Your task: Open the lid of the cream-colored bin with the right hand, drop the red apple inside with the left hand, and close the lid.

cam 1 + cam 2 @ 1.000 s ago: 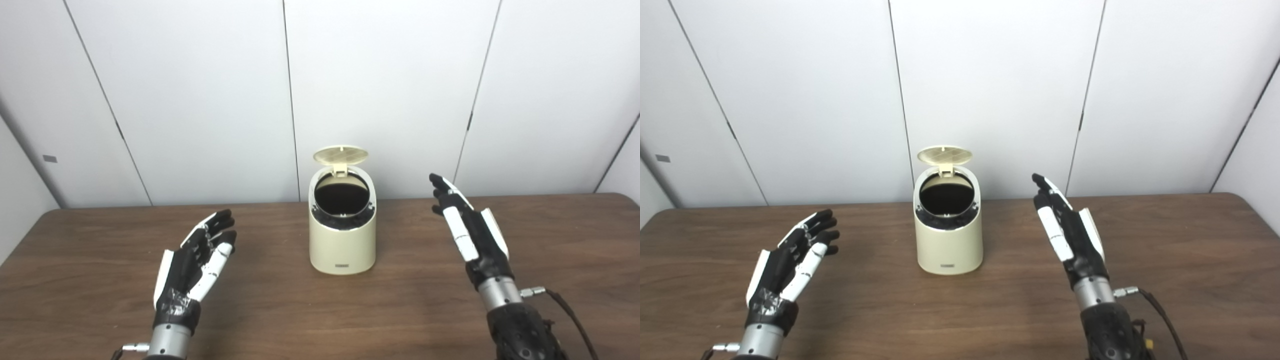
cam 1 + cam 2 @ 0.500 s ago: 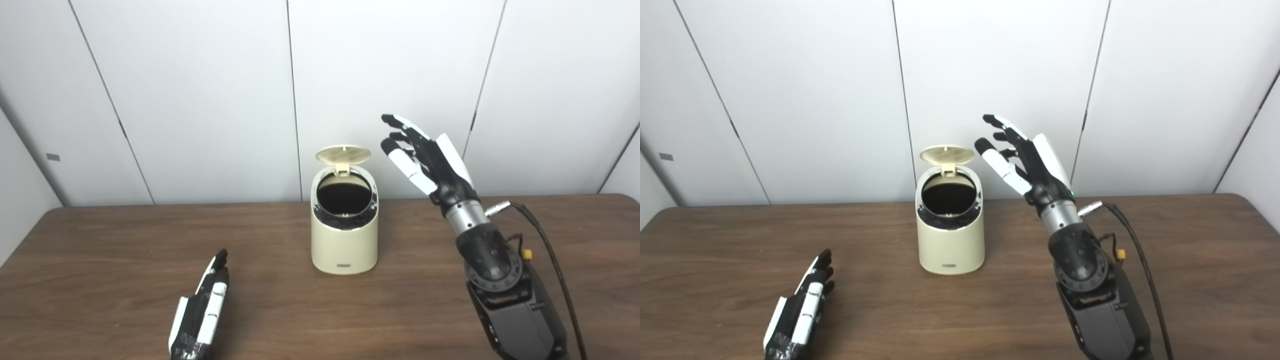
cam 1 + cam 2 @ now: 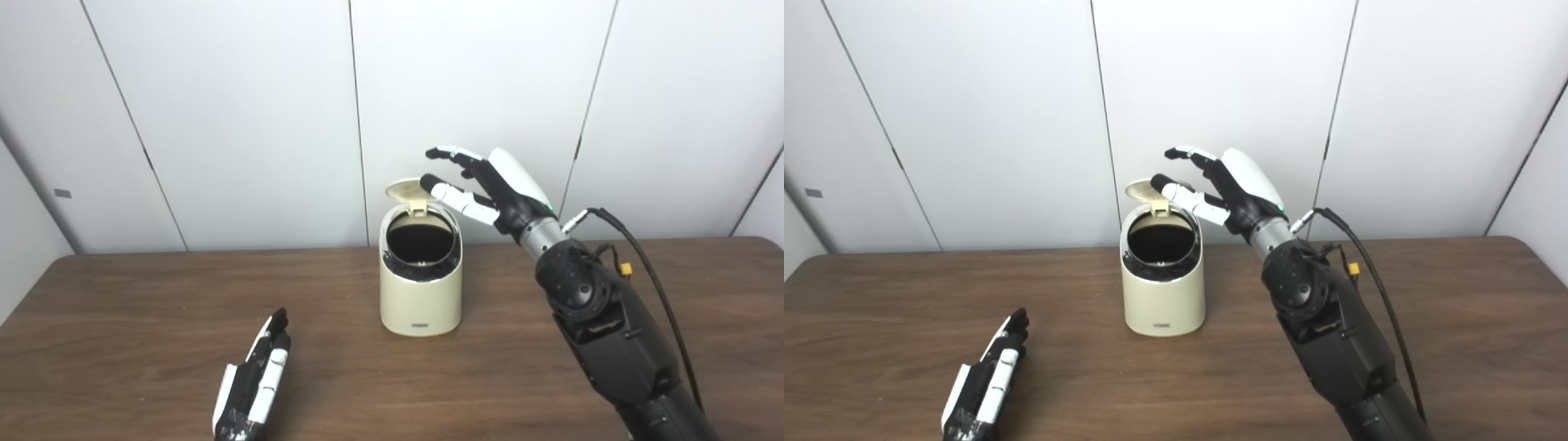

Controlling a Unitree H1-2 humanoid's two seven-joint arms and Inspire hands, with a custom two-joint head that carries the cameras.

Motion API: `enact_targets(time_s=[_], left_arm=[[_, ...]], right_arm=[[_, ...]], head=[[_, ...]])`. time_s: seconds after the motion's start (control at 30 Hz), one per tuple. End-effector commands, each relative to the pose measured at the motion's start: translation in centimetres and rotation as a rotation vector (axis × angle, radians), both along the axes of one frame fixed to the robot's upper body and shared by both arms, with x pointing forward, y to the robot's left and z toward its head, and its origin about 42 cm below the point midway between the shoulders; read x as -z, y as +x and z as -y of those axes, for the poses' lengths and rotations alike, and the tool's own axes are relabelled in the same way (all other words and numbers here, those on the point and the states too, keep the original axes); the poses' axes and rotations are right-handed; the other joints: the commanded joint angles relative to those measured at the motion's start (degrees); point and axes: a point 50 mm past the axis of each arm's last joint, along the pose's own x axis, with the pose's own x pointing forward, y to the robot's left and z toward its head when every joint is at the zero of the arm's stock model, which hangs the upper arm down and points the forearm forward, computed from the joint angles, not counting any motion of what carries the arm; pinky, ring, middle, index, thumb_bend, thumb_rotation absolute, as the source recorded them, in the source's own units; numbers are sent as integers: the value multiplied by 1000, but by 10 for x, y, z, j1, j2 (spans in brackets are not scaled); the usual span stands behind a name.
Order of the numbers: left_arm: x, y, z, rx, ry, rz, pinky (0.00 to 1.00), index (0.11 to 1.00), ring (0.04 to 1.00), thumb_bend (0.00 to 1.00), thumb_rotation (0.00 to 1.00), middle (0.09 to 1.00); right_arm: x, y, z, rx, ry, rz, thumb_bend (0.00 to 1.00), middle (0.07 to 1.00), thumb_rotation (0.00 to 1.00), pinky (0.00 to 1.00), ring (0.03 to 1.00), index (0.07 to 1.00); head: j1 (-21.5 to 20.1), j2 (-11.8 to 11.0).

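1. Standing upright on the brown table, the cream-colored bin is the landmark; its lid is tipped up at the back on its hinge, and the round mouth shows only a dark inside.
2. The right hand is raised above and to the right of the bin, fingers spread and holding nothing.
3. One of its fingertips lies in front of the raised lid's right edge; whether it actually touches the lid cannot be told from either eye view.
4. The right arm slopes down from that hand to the bottom edge, right of the bin, with a black cable looping beside it.
5. The left hand lies low over the table, well to the bin's front left, fingers straight and close together, pointing toward the back wall, left of the bin, and holding nothing.
6. The red apple is not visible on the table; it may be inside the bin, but the dark opening does not show it.
7. White wall panels stand behind the bin.
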Motion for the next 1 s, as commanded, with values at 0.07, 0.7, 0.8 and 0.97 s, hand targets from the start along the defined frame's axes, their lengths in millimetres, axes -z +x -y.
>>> enact_targets(time_s=[0.07,0.7,0.8,0.97], left_arm=[[-20,7,1,-4,-8,85,973,958,953,584,829,948],[-27,6,2,-31,68,96,944,912,928,582,874,919],[-27,6,1,-30,64,97,941,911,929,567,869,919],[-29,5,2,-35,47,93,928,926,922,578,851,917]], right_arm=[[-33,-2,-3,-21,-83,142,487,938,971,825,958,764],[-26,-31,11,8,-229,198,479,904,932,872,972,693],[-23,-34,12,4,-236,204,480,900,933,882,969,694],[-14,-39,8,-9,-241,164,472,911,910,927,988,706]], head=[[0,2],[8,13],[8,15],[12,20]])
